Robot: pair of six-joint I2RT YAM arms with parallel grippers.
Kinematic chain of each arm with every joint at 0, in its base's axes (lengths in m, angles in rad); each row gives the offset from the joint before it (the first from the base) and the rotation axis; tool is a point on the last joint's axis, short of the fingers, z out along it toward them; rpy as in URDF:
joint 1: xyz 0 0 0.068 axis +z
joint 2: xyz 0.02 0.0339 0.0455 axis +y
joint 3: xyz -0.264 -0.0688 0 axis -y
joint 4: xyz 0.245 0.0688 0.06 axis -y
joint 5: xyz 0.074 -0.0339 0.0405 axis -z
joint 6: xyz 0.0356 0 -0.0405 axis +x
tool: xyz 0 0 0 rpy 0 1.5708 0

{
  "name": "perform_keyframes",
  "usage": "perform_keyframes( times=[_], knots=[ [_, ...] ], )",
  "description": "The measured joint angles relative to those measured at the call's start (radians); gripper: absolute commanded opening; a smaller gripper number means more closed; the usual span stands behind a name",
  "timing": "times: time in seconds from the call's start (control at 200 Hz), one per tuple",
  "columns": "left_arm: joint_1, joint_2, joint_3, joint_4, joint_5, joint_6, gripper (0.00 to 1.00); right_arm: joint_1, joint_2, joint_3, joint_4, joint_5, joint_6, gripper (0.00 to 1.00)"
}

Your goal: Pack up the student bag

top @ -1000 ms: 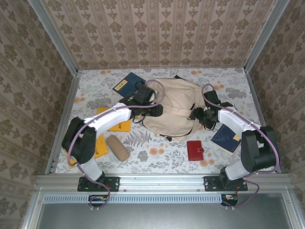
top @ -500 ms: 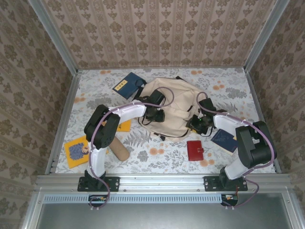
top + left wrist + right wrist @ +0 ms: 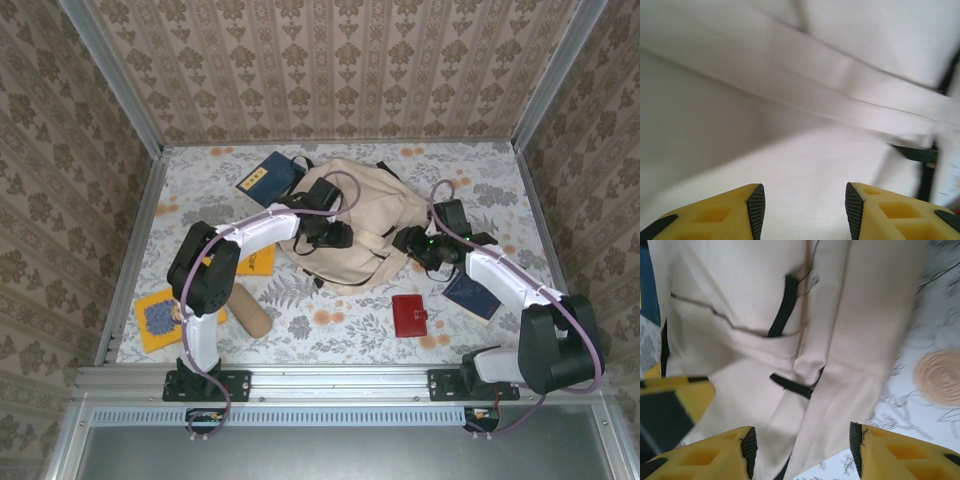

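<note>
The bag [image 3: 372, 205] was laid in the middle of the surface [image 3: 330, 325], toward the back. The left gripper [image 3: 804, 210] was held close over the bag's cloth. Its fingers were spread apart and nothing was gripped. The right gripper [image 3: 801, 452] was held over the bag's right side, near a black tab [image 3: 792, 385]. Its fingers were spread apart and nothing was gripped.

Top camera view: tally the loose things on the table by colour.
Beige: 1, the student bag
Tan: 1, the pencil pouch
Blue: 2, the far book and the right book
Yellow: 2, the near-left book and the book beside the bag
Red: 1, the wallet
Total: 7
</note>
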Motion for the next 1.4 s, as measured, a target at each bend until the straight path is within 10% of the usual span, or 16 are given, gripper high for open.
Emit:
perform_keyframes(
  times=[0.495, 1.4],
  knots=[
    [-0.103, 0.152, 0.064, 0.143, 0.104, -0.219, 0.5, -0.07, 0.11, -0.003, 0.046, -0.029, 0.01, 0.53],
    [-0.094, 0.185, 0.063, 0.253, 0.155, -0.288, 0.05, -0.07, 0.171, -0.018, 0.092, -0.062, 0.012, 0.47]
  ],
)
